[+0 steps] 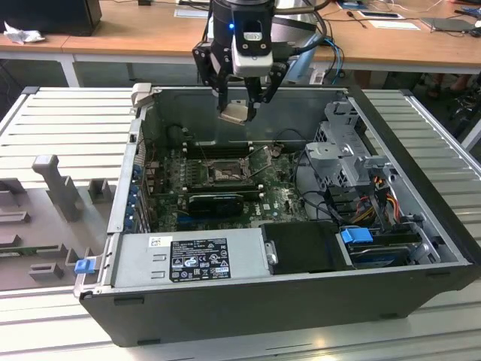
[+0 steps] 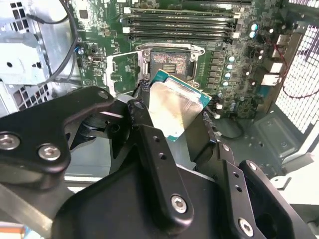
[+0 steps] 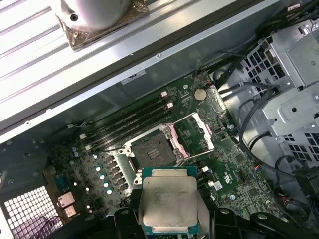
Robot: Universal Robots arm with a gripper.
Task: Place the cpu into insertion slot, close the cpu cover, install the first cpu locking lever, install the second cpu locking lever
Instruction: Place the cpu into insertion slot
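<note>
Scanning the exterior view from its left: one grey moulded tray (image 1: 45, 218) lies on the bench beside the open computer case (image 1: 225, 308). Inside the case, one power supply (image 1: 195, 259) sits nearest the camera, with one long black expansion card (image 1: 218, 201) behind it. Next comes the insertion slot (image 1: 224, 173), one square socket on the green motherboard (image 1: 173, 169). It lies bare, its contact field exposed in both wrist views (image 3: 156, 149) (image 2: 171, 62). The one cpu cover (image 3: 205, 132) stands swung up off the socket on its hinge, presumably to leave the opening free for the chip. Above the socket hangs the single gripper (image 1: 239, 109), well clear of the board and about level with the case's top edge. Its two fingers (image 2: 144, 117) are clamped on the cpu (image 1: 234, 113), one finger on each of two opposite edges. The chip count is one, with its silvery top facing up (image 3: 169, 199) (image 2: 177, 107). The edge grip probably keeps the underside untouched and the chip flat for lowering. The chip is not yet seated. In the first wrist view it lies just beside the socket rather than squarely over it. At the exterior view's right stands one metal drive cage (image 1: 349, 162).
</note>
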